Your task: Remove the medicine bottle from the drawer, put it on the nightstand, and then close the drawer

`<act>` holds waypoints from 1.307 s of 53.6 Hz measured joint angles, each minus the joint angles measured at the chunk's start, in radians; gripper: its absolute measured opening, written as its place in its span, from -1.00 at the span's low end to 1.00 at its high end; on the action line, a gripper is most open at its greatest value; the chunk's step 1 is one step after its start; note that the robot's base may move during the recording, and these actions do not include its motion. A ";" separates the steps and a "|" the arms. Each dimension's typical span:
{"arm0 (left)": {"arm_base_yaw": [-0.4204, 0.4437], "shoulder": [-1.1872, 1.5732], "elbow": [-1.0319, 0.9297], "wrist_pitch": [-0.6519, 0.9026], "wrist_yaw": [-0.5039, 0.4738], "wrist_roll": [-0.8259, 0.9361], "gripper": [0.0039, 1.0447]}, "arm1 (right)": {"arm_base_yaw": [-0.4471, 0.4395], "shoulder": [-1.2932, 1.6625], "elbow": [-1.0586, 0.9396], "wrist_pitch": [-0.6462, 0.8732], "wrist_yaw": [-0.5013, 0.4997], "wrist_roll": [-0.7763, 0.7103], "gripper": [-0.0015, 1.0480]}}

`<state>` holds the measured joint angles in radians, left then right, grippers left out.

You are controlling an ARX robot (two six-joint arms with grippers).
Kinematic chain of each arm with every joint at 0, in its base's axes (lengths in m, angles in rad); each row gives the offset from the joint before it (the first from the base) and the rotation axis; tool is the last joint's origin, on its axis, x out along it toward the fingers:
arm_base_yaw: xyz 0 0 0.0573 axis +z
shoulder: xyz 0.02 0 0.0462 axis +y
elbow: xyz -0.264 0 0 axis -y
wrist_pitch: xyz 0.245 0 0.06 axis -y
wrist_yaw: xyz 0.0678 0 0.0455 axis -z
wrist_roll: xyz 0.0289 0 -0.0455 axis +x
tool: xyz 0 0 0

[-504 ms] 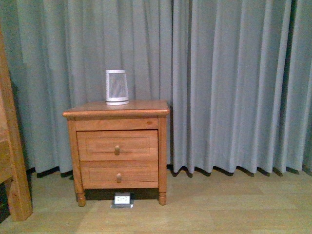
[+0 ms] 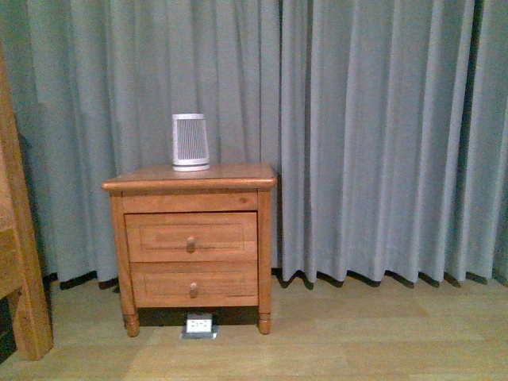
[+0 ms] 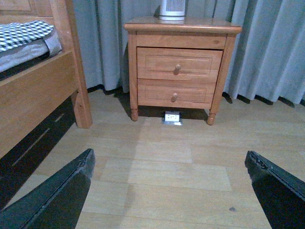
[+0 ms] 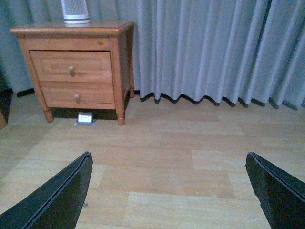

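At the far left, a wooden bed frame [image 2: 20, 262] edges the scene. Just right of it stands the nightstand [image 2: 264, 254], with a white ribbed appliance [image 2: 190, 142] on its counter [image 2: 234, 172] and a grey curtain [image 2: 381, 135] filling everything to the right. The drawer [image 2: 155, 236] you want, the upper one, is shut flush, so the medicine bottle is out of sight and presumably inside. You are at the very first step: nothing is opened and nothing is lifted. Your left tool [image 3: 169, 160] hangs spread wide and empty, well short of the cabinet, and your right tool [image 4: 167, 160] is likewise spread wide and empty. Next, I judge, you need to bring one tool up to the round knob [image 2: 190, 244], close on it and pull straight out. The left wrist view faces the front more squarely, so that arm looks better placed. Keep the bare counter beside the appliance free for the bottle.
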<state>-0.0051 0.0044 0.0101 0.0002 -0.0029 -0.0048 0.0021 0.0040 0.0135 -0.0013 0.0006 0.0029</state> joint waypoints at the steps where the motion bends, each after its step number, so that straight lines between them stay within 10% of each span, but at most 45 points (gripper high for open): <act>1: 0.000 0.000 0.000 0.000 0.000 0.000 0.87 | 0.000 0.000 0.000 0.000 0.000 0.000 0.87; 70: 0.000 0.000 0.000 0.000 0.000 0.000 0.87 | 0.000 0.000 0.000 0.000 0.000 0.000 0.87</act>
<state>-0.0051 0.0044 0.0101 0.0002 -0.0029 -0.0048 0.0021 0.0040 0.0135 -0.0013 0.0006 0.0029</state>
